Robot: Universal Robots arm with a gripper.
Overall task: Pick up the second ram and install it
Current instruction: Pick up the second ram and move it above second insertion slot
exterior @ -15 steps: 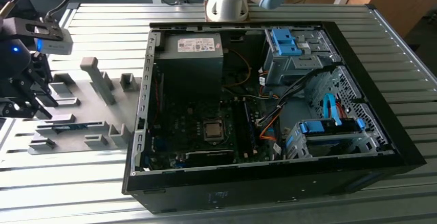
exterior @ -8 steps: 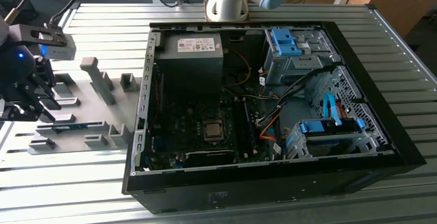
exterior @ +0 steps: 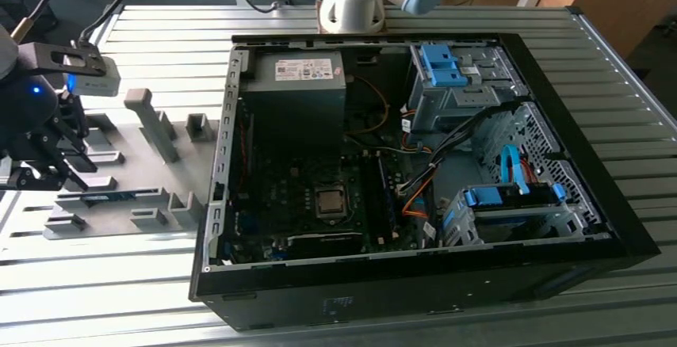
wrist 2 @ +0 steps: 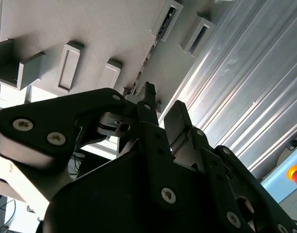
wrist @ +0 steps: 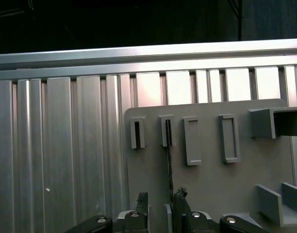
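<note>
The second ram lies edge-up in a slotted holder on the grey fixture plate. In the first wrist view it is a thin dark line running from one slot down towards my fingers. In the second wrist view the ram shows the same thin edge. In the exterior view it is a blue-green strip on the plate at that view's left. My gripper hangs just above one end of the stick, partly open, with a finger on each side and the stick nearer one finger. The gripper holds nothing.
An open black computer case lies in the middle of the ribbed metal table, with the motherboard, its processor socket and the long memory slots beside it. Grey upright holders stand on the fixture plate around the stick.
</note>
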